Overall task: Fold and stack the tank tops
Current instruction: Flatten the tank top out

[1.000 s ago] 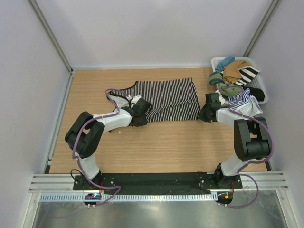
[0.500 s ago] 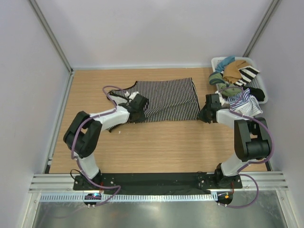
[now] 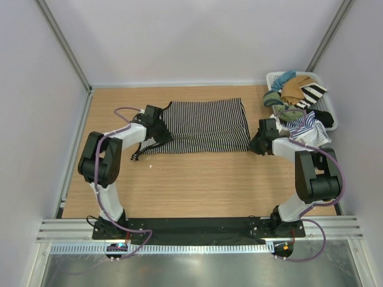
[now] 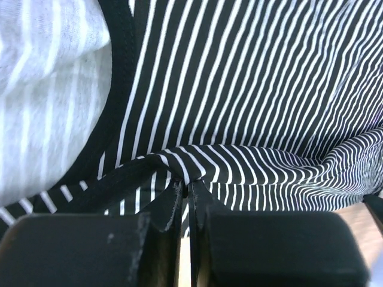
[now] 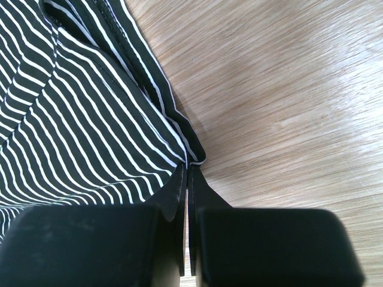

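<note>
Left tool [image 4: 185, 186] pinches a fold of the black-and-white tank top [image 3: 206, 124] at its tips. Right tool [image 5: 187, 170] pinches the hem corner, bare desk [image 5: 287, 89] beyond it.

The fine black-and-white striped tank top [image 3: 206, 125] lies flat on the wooden surface [image 3: 197, 179], left of the white plastic basket of clothes [image 3: 271, 76].

The black-and-white top [image 3: 206, 125] has fine stripes and a black edge band. Beyond the left jaws its inner face shows pale grey with faint white stripes. The left gripper [image 4: 185, 190] and right gripper [image 5: 187, 170] are black. The table [image 3: 197, 179] is light wood grain. Behind the right jaws, the blue-and-white top [image 3: 310, 128] is striped and the basket [image 3: 272, 78] is white.
</note>
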`<state>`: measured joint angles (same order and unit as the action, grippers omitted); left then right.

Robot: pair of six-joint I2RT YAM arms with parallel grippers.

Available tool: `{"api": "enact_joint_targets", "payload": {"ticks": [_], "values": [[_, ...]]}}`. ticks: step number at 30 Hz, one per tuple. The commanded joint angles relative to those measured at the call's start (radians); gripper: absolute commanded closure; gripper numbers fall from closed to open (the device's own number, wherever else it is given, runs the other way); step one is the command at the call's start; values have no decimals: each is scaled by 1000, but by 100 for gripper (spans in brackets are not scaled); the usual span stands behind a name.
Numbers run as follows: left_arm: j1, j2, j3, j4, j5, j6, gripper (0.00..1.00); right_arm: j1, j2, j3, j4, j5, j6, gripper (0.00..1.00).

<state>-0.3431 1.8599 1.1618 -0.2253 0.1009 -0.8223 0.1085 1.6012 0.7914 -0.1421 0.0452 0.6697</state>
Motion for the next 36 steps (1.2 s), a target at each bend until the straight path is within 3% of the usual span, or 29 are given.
{"api": "enact_joint_targets", "payload": {"ticks": [1, 10, 15, 18, 28, 31, 32, 36], "values": [[18, 44, 50, 67, 126, -21, 92, 3, -17, -9, 9, 4, -15, 99], [44, 101, 208, 12, 111, 11, 77, 5, -27, -17, 6, 8, -16, 99], [49, 114, 300, -116, 43, 69, 50, 5, -33, -17, 4, 7, -13, 99], [49, 66, 285, -143, -4, 92, 41, 7, -38, -17, -1, 12, -13, 99], [20, -327, -78, -149, -59, 107, 34, 5, -46, -14, -13, 21, -19, 99], [-5, -434, -187, -141, -90, 100, 17, 7, -66, -18, -22, 31, -33, 99], [-5, -456, -215, -125, -92, 89, 3, 5, -72, -23, -25, 36, -38, 99], [42, -528, -342, -118, -130, 34, 0, 5, -110, -49, -21, 27, -53, 99]]}}
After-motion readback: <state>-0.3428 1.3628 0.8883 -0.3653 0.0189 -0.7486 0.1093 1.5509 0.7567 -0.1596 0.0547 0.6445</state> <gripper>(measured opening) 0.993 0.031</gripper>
